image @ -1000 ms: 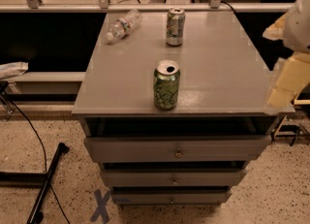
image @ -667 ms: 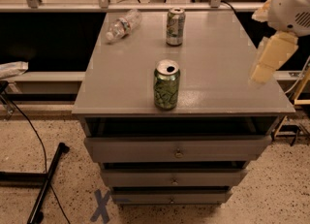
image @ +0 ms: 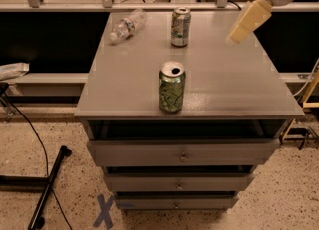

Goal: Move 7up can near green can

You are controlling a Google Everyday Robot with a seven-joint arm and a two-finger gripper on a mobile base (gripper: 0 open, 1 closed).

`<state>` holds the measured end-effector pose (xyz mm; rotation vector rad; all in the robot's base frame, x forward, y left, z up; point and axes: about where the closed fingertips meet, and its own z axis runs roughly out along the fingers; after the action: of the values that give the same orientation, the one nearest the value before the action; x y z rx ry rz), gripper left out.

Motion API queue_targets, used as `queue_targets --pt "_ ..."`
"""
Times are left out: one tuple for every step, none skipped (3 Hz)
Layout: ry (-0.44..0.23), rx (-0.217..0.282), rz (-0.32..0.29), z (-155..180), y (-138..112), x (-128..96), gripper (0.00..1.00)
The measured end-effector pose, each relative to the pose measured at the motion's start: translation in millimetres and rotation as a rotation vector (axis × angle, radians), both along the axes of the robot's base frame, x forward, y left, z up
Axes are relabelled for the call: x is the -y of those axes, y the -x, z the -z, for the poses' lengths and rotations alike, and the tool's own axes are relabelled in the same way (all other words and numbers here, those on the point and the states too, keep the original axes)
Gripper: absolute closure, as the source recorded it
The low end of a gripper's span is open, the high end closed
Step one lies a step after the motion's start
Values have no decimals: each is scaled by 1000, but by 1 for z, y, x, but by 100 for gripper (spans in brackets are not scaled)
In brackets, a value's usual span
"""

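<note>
The 7up can (image: 181, 27) stands upright at the back middle of the grey cabinet top (image: 124, 89); it is pale silver-white with green script. The green can (image: 172, 86) stands upright near the front middle, its top opened. My gripper (image: 247, 21) hangs above the back right of the cabinet top, to the right of the 7up can and apart from it. It holds nothing that I can see.
A clear plastic bottle (image: 127, 25) lies on its side at the back left of the top. The cabinet has drawers (image: 183, 152) below. A rail (image: 149, 6) runs behind. A black stand and cable (image: 47, 184) lie on the floor at left.
My arm and gripper have moved left and away, from beside the cabinet's right edge to above its back right. The cans and bottle have not moved.
</note>
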<state>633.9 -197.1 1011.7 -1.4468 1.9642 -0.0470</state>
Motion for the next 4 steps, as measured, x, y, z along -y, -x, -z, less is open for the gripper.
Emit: queue_targets --pt "-180 59 66 10 -53 -11 0" --pt "-354 110 154 33 -108 -46 0" --pt "-436 124 204 52 -137 -70 0" --pt "-488 108 241 76 -163 -90 0"
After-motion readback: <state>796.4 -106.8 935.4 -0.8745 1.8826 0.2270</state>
